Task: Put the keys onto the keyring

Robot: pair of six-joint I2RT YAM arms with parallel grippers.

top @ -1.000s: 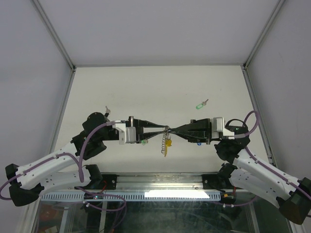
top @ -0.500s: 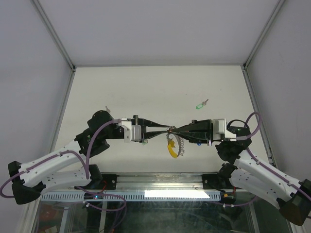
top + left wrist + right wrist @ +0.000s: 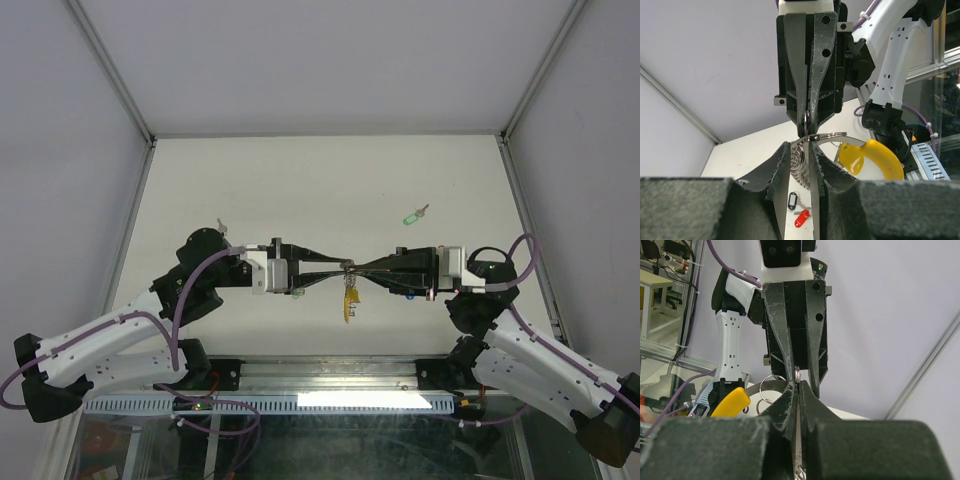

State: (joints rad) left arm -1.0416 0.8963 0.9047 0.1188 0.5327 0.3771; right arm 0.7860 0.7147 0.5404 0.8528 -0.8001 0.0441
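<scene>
Both grippers meet tip to tip above the table's near middle. The keyring (image 3: 349, 293), a coil of silver rings with a yellow segment (image 3: 348, 308), hangs below that meeting point. My left gripper (image 3: 800, 145) is part open at the keyring's coil (image 3: 798, 160), its jaws a little apart around it. My right gripper (image 3: 797, 386) is shut on one thin ring of the keyring (image 3: 797, 373), seen edge-on. The keys lie loose: a green-tagged one (image 3: 411, 217) at the far right, and a black-tagged one (image 3: 793, 200) beside a red-tagged one (image 3: 801, 218) on the table under the grippers.
A small silver key (image 3: 220, 227) lies by the left arm's wrist. A green tag (image 3: 298, 293) peeks out under the left gripper, a blue one (image 3: 411, 295) under the right. White walls enclose the table (image 3: 300, 180) on three sides.
The hanging keyring swung out to the right half a second ago and now hangs straight down again. The left gripper has shifted slightly right. The right gripper has stayed shut.
</scene>
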